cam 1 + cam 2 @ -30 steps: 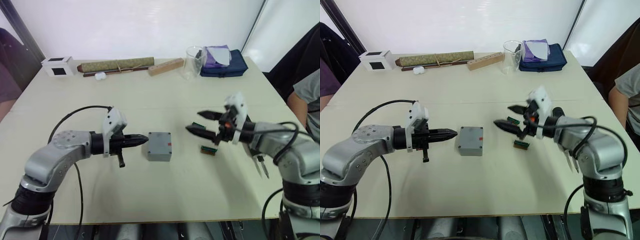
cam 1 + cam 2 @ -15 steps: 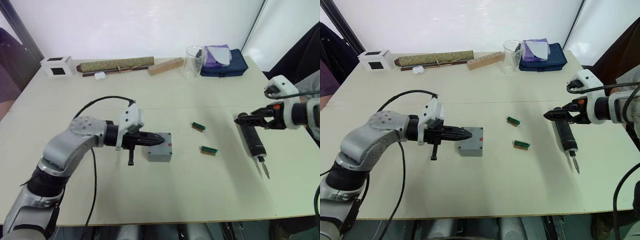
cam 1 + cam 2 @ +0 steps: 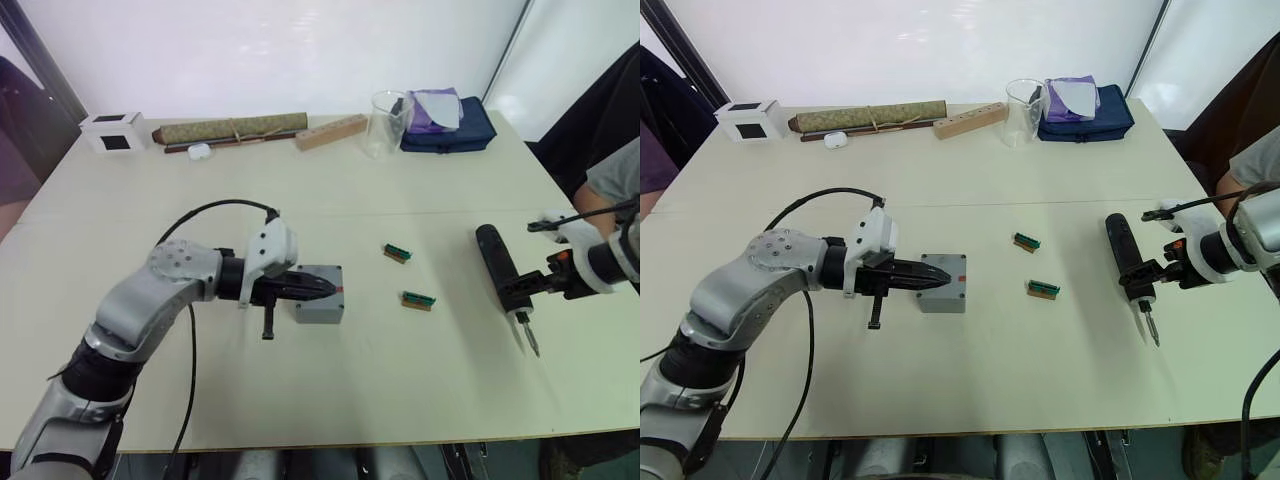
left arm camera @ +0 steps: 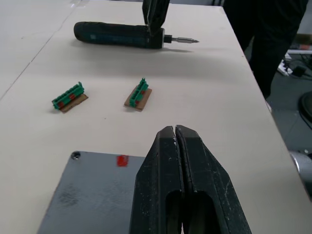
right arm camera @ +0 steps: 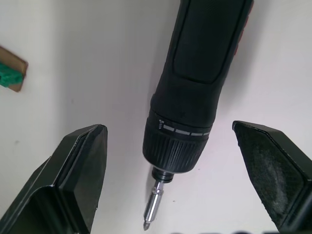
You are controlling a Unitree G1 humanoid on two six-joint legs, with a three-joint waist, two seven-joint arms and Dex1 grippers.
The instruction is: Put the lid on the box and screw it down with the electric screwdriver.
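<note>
Now the left gripper [image 3: 940, 279] rests with fingers pressed together over the box [image 3: 945, 287], while the right gripper [image 5: 175, 180] spreads wide around the electric screwdriver [image 3: 1129, 268].

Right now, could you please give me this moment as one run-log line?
left pincer: shut, over box | right pincer: open, straddling electric screwdriver lying on table | lid: on box

Box [image 3: 320, 293]: centre of worktop [image 3: 330, 400]. Right of it, two bit holders [image 3: 398, 252]; farther right, electric screwdriver [image 3: 502, 281]. Beaker [image 3: 388, 124] well behind the box.
</note>
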